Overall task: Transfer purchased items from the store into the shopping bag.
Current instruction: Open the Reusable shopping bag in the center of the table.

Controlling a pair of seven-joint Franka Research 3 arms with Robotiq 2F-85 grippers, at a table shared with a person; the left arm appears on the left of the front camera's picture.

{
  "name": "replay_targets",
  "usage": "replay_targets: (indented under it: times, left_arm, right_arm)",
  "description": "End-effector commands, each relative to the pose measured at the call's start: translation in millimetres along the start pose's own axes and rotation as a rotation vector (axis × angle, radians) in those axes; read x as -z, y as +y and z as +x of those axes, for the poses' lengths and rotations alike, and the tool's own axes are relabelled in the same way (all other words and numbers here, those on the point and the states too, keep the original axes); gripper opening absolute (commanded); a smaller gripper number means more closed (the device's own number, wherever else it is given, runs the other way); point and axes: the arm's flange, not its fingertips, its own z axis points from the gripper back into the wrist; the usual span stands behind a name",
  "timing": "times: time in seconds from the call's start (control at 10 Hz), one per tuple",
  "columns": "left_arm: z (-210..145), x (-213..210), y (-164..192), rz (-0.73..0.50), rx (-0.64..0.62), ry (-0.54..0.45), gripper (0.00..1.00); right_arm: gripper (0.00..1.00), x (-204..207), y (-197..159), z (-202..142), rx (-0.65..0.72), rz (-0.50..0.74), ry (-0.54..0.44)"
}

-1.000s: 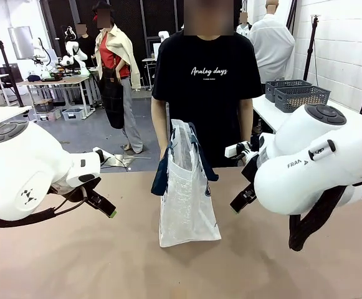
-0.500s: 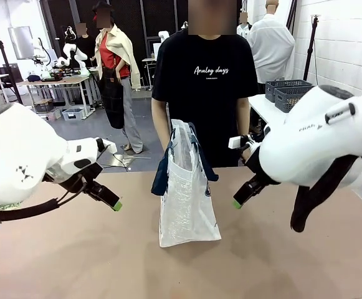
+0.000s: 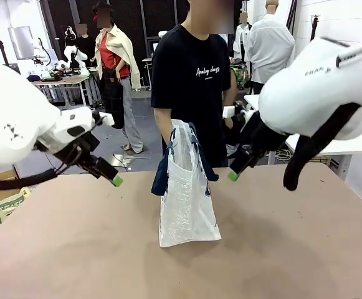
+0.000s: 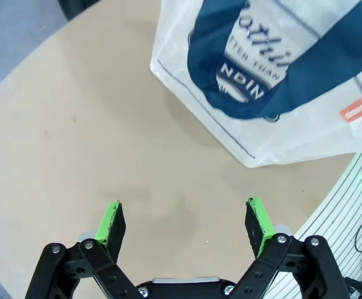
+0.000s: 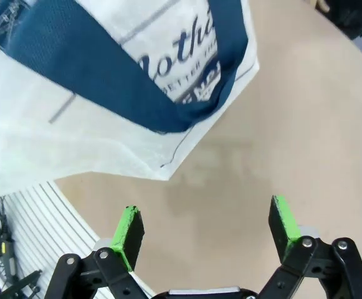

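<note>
Now the shopping bag (image 3: 187, 212) stands upright in the middle of the bench (image 3: 68, 249). My left tool (image 3: 116, 181) and right tool (image 3: 233, 175) hover beside it, both wide and empty. I fear a careless push could tip the thin bag over.

You'll see a clear, whitish bag (image 3: 187, 212) with navy handles (image 3: 161, 174), a navy oval logo (image 4: 243, 81) (lettered in white) and a small red tag (image 4: 354, 111). The bench (image 3: 68, 249) is plain tan. The left gripper (image 4: 184, 215) and right gripper (image 5: 205, 218) are black with green pads (image 4: 112, 219).
</note>
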Motion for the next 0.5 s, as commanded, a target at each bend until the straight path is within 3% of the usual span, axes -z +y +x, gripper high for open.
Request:
replay_targets:
  times: [0.0,0.4]
  left_arm:
    - [26.7,-16.6,4.5,-0.005,0.07,-0.008,1.0]
    - [72.7,-42.3,3.6,-0.033,0.027,-0.006,1.0]
  right_arm:
    - [1.0,-11.7,-4.6,24.4,-0.025,-0.005,-0.006]
    - [1.0,-29.9,-6.9,79.9,-0.032,-0.07,-0.001]
